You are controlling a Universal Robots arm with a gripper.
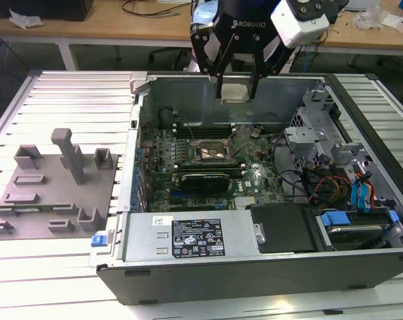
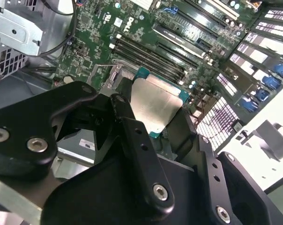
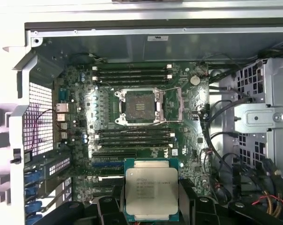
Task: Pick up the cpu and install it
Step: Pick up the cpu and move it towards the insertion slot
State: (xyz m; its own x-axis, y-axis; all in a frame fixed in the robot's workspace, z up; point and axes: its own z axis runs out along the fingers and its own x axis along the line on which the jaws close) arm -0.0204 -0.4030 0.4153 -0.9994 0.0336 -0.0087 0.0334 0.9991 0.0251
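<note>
gripper (image 1: 236, 94): black angular metal, jaws clamped on opposite edges of the cpu.
cpu (image 3: 151, 189): flat square chip with a matte silvery lid and green rim, held in the air over the open computer case (image 1: 221, 280), apart from the socket.
socket (image 3: 137, 104): dark square recess in a metal frame on the green motherboard (image 3: 188, 108).
fixture plate (image 1: 55, 180): grey plastic with upright posts, on the ribbed metal worktop (image 1: 55, 280).

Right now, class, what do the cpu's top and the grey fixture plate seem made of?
The cpu top looks like metal: pale, silvery, softly reflecting light, with a green board rim. The fixture plate looks like plastic, perhaps printed: matte, uniform grey, no glare.
</note>
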